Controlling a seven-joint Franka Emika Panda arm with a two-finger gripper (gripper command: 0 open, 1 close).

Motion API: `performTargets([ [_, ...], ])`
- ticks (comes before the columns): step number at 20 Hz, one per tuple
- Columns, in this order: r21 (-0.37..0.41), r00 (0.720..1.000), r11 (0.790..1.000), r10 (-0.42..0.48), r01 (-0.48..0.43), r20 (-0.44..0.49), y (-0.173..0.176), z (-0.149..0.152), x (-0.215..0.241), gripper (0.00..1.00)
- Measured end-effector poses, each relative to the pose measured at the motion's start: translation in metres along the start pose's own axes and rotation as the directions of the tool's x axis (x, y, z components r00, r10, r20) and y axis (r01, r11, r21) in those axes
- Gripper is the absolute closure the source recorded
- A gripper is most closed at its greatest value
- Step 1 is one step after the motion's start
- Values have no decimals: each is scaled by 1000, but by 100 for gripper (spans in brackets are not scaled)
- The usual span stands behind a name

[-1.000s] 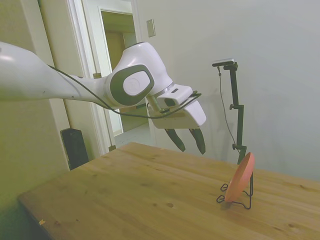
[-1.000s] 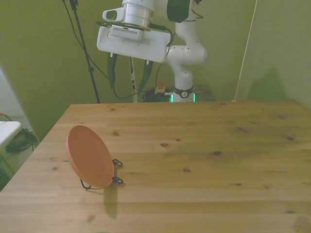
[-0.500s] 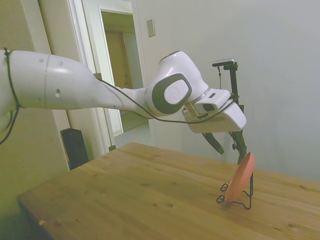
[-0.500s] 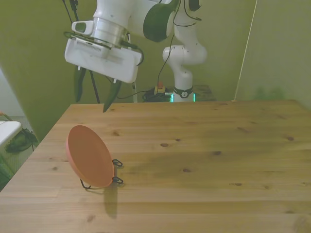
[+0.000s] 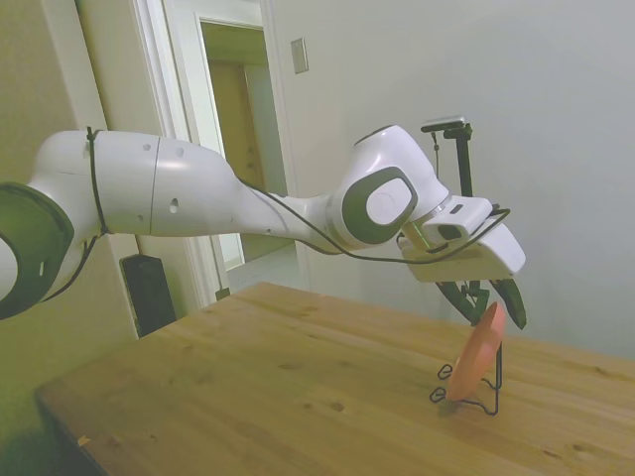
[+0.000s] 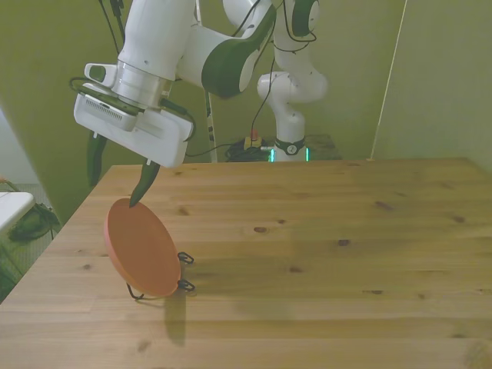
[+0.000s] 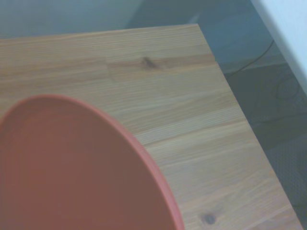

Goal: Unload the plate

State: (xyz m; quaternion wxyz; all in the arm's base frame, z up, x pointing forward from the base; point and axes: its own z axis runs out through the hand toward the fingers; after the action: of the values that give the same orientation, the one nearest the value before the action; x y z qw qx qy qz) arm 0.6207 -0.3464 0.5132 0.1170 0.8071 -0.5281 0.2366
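The salmon plate [image 6: 142, 247] stands on edge, tilted back in a thin black wire stand [image 6: 182, 286] near the front view's left side of the wooden table [image 6: 323, 231]. In the side view the plate [image 5: 478, 357] leans in the wire stand [image 5: 474, 400] at the right. My gripper [image 6: 114, 192] hangs open just above the plate's top rim, one finger on each side of it and touching nothing I can make out. The side view shows the gripper [image 5: 493, 305] right over the rim. In the wrist view the plate [image 7: 72, 167] fills the lower left of the picture from close by.
The plate stands close to the table's edge on the front view's left, and the wrist view shows the table corner [image 7: 196, 28] with floor beyond it. Beyond the table in the side view, a dark box [image 5: 149, 290] stands on the floor beside an open doorway [image 5: 238, 149].
The arm has swung across the table toward the plate and come down, so the open gripper went from high above the table's middle to just over the plate's rim. The plate has not moved.
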Motion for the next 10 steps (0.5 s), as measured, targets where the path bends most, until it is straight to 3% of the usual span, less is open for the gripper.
performTargets([
  [4, -12, 1000, 1000, -5, 5, 7, -1, 12, -4, 0],
  [5, -13, 1000, 1000, -7, 7, 8, -2, 15, -5, 100],
  [10, -9, 1000, 1000, -14, 14, 12, -7, 24, -10, 100],
])
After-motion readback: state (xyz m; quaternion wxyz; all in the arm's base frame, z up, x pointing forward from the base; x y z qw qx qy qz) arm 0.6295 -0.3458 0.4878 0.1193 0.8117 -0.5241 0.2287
